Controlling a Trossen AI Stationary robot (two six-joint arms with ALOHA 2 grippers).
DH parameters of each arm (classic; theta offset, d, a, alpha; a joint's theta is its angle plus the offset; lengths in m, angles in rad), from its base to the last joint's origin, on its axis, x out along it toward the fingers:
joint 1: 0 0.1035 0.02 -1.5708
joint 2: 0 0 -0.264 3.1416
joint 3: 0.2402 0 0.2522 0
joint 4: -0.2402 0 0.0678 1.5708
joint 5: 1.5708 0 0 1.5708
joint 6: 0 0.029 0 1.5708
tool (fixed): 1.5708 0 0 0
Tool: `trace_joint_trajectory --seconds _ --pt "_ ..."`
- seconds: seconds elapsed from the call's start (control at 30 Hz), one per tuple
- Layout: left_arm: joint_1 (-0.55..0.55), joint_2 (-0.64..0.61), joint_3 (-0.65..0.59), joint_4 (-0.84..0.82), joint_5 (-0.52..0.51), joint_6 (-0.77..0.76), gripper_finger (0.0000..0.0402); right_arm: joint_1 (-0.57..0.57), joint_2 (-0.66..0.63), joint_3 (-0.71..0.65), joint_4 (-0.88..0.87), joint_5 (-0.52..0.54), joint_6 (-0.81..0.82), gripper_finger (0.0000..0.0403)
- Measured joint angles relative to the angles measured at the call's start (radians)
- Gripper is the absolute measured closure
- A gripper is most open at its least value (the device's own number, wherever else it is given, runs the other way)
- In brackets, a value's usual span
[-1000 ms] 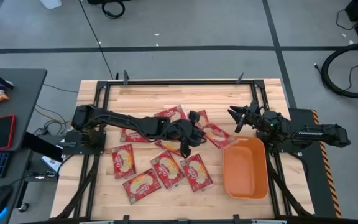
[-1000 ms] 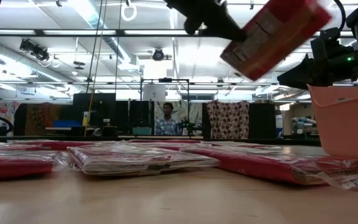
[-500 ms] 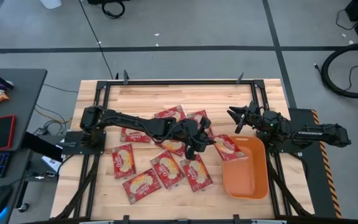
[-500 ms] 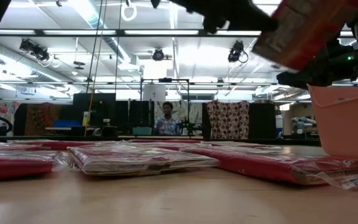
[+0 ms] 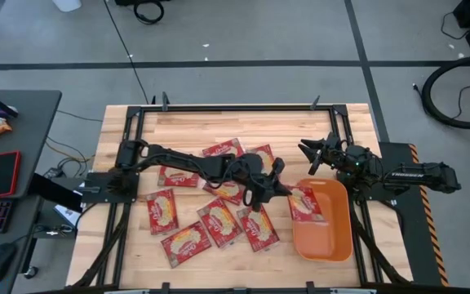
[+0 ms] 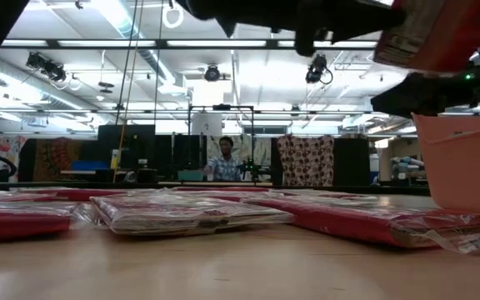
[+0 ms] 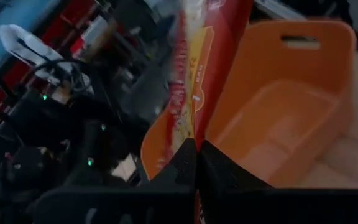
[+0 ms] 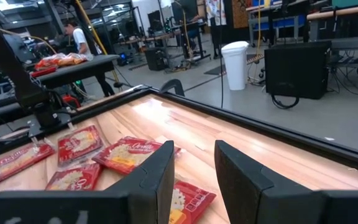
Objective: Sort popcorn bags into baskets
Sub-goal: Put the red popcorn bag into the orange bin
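Note:
My left gripper [image 5: 282, 191] reaches across the table and is shut on a red popcorn bag [image 5: 305, 202]. The bag hangs over the left rim of the orange basket [image 5: 325, 224]. In the left wrist view the bag [image 7: 194, 81] stands in front of the basket [image 7: 284, 124]. The low view shows the bag [image 6: 436, 33] high above the basket's wall [image 6: 465, 158]. Several other popcorn bags [image 5: 219, 220] lie flat on the wood. My right gripper [image 5: 310, 155] waits open at the table's right side, behind the basket. My left gripper pinches the bag by one end [image 7: 194, 134] between its two fingers [image 7: 182, 165], coming nearly level from the table's left. The rest of the bag sticks out beyond the fingertips, lifted clear of the table, over the basket's left rim.
Loose bags [image 5: 163, 211] [image 5: 188, 242] [image 5: 257, 227] lie left of the basket, and more bags [image 5: 223, 149] [image 5: 178, 177] lie under my left arm. A black frame rail [image 5: 235, 108] runs along the table's far edge. A side desk [image 5: 6, 147] stands left.
My left gripper has carried the bag toward the table's right edge, from above the loose bags to over the basket's left rim. Its wrist has turned on the way, and the bag has swung from a steep tilt to lying flatter. It has stayed shut on the bag.

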Motion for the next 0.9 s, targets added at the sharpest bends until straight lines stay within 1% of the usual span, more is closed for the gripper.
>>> trace_joint_trajectory --seconds 0.27,0.37,0.47,0.6,0.67,0.73,0.8,0.9 --pt "-0.004 0.113 0.0 0.262 0.014 0.022 0.0396 0.0 0.0 0.0 0.001 0.0 0.0 0.0282" --pt "-0.004 0.159 0.042 0.291 0.015 0.022 0.0396 0.0 0.0 0.0 0.001 0.0 0.0 0.0282" --pt "-0.011 0.213 0.14 0.23 0.013 0.022 0.0396 0.0 0.0 0.0 0.001 0.0 0.0 0.0282" --pt "-0.022 0.293 0.285 0.101 -0.016 0.023 0.0396 0.0 0.0 0.0 0.001 0.0 0.0 0.0282" --pt "-0.025 0.318 0.334 0.03 -0.035 0.025 0.0396 0.0 0.0 0.0 0.001 0.0 0.0 0.0282" --pt "-0.024 0.34 0.368 0.0 -0.037 0.025 0.0393 0.0 0.0 0.0 0.001 0.0 0.0 0.0282" --pt "-0.023 0.344 0.378 -0.017 -0.044 0.023 0.0386 0.0 0.0 0.0 0.002 0.0 0.0 0.0282" --pt "-0.022 0.344 0.378 -0.038 -0.044 0.024 0.0366 0.0 0.0 0.0 0.002 0.0 0.0 0.0282"
